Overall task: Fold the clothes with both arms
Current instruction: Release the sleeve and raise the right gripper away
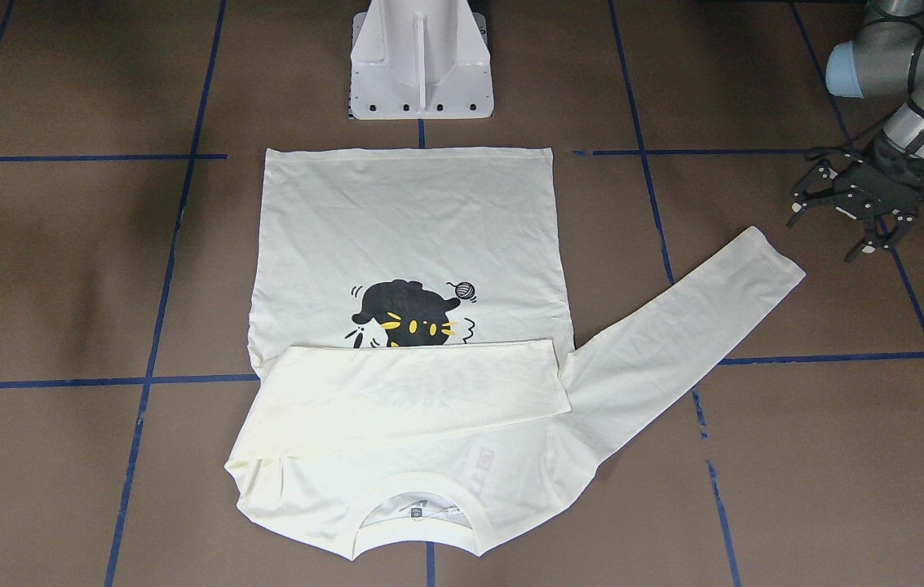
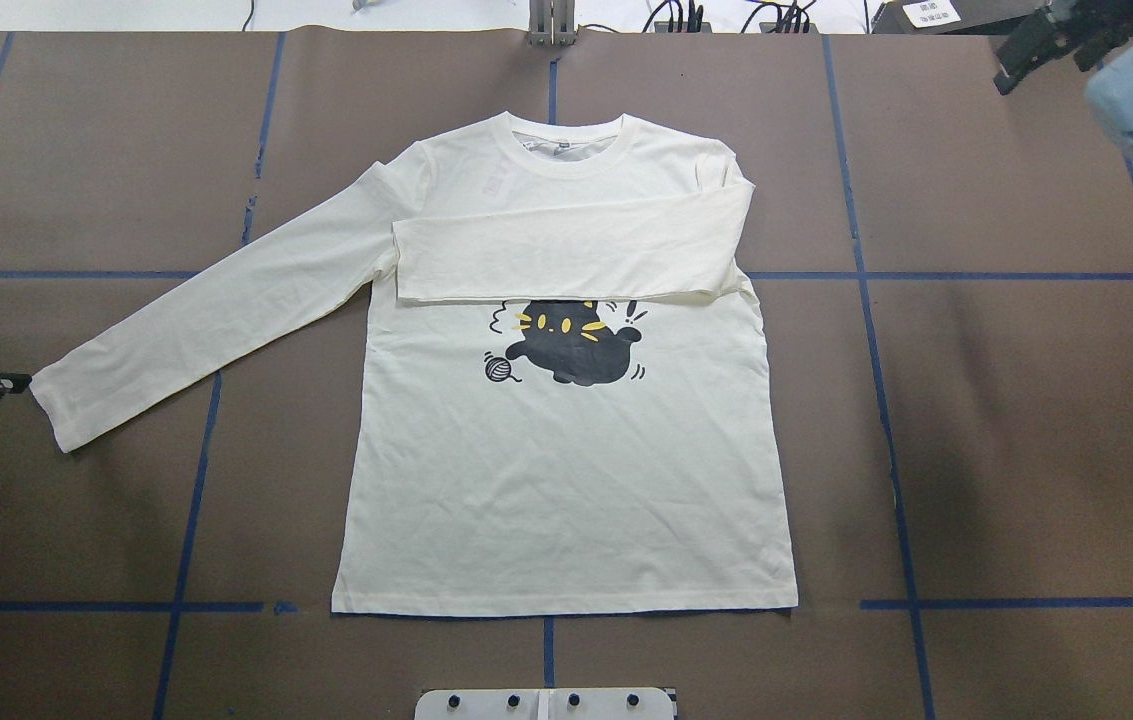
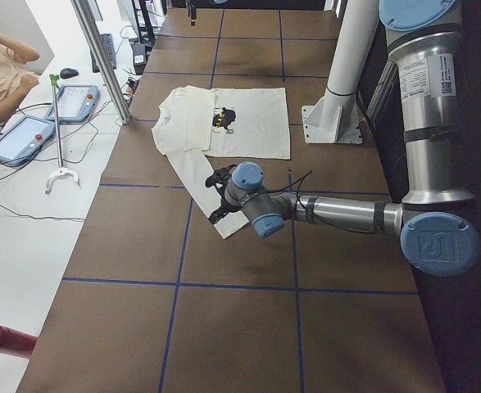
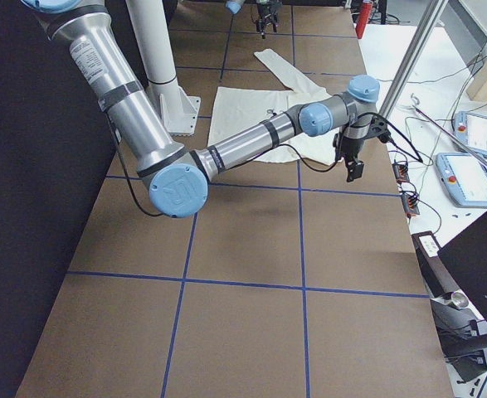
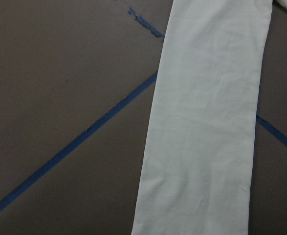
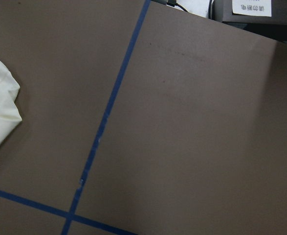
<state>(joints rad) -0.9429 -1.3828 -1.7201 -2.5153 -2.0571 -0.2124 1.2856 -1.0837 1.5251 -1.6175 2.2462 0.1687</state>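
Observation:
The cream-white long-sleeved T-shirt (image 2: 566, 480) lies flat, print up, collar away from the robot; it also shows in the front view (image 1: 404, 220). One sleeve (image 2: 566, 255) is folded across the chest and covers the top of the black cat print (image 2: 576, 350). The other sleeve (image 2: 216, 310) stretches out diagonally toward my left side; the left wrist view shows it (image 5: 207, 122). My left gripper (image 1: 828, 232) is open and empty, hovering just beyond that sleeve's cuff (image 1: 771, 257). My right gripper (image 2: 1041, 50) is off the cloth at the far right corner, its fingers spread and empty.
The white pedestal base (image 1: 421, 61) stands at the shirt's hem side. Blue tape lines (image 2: 876, 275) cross the brown table. Teach pendants (image 3: 76, 98) and cables lie on a side bench beyond the table's far edge.

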